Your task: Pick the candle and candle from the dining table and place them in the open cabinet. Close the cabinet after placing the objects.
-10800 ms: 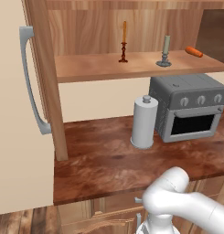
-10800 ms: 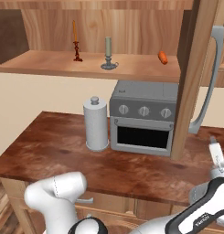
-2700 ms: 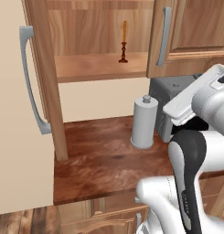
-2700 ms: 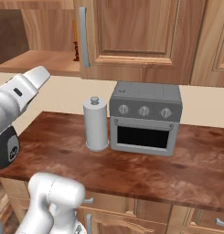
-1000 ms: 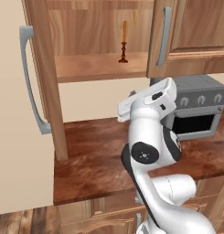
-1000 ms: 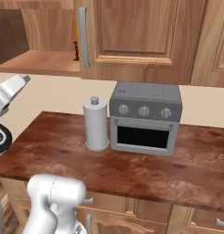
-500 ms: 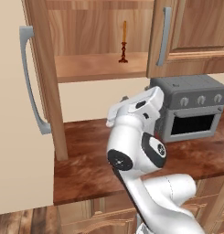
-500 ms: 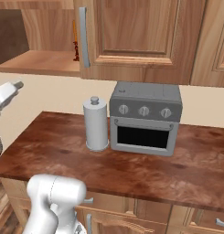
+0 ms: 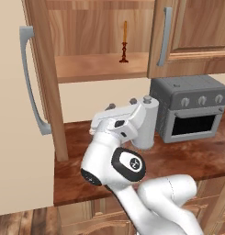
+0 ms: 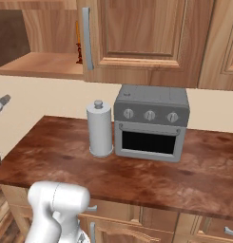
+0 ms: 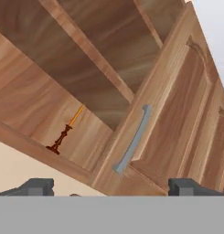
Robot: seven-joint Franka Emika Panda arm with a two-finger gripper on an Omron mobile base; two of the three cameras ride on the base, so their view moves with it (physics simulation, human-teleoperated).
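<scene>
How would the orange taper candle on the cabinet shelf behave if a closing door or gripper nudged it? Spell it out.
The orange taper candle stands tall and thin on a small dark red holder, so it would probably tip rather than slide. The taper looks slender enough to snap under a sideways knock. It stands about midway back on the shelf, but a fall could still carry it off.
</scene>
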